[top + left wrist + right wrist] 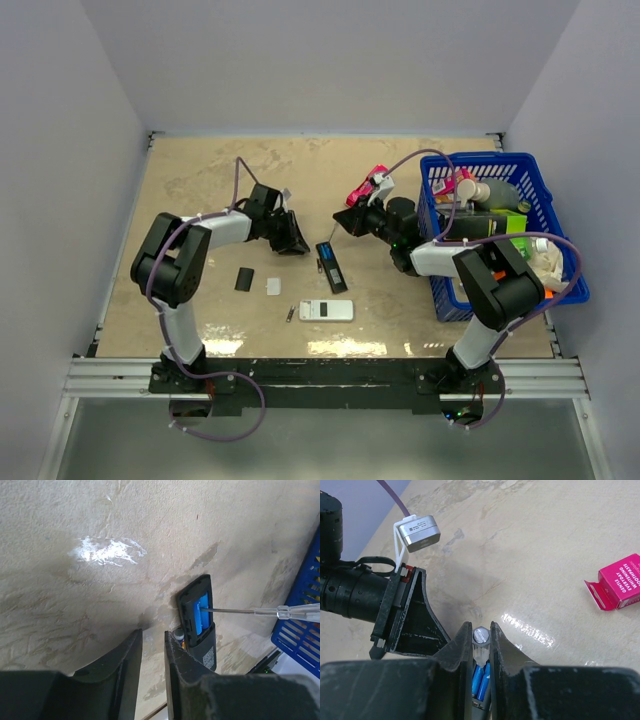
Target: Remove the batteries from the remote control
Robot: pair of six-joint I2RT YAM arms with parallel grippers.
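Note:
The black remote [331, 266] lies back up with its compartment open, and two blue batteries [201, 614] sit inside it. A greyish battery [178, 634] lies against the remote's side. My right gripper [480, 630] is shut on a clear-handled screwdriver [481, 636], whose tip [205, 609] rests on the blue batteries [481, 680]. My left gripper [153, 647] hovers just left of the remote, its jaws a narrow gap apart and empty. In the top view the left gripper [292, 236] and right gripper [352, 222] flank the remote's far end.
A white remote [326, 311] lies nearer, with a small cell [291, 313] at its left. A black cover [245, 279] and a white cover [273, 286] lie to the left. A pink box [368, 183] and a blue basket [575, 275] of items stand on the right.

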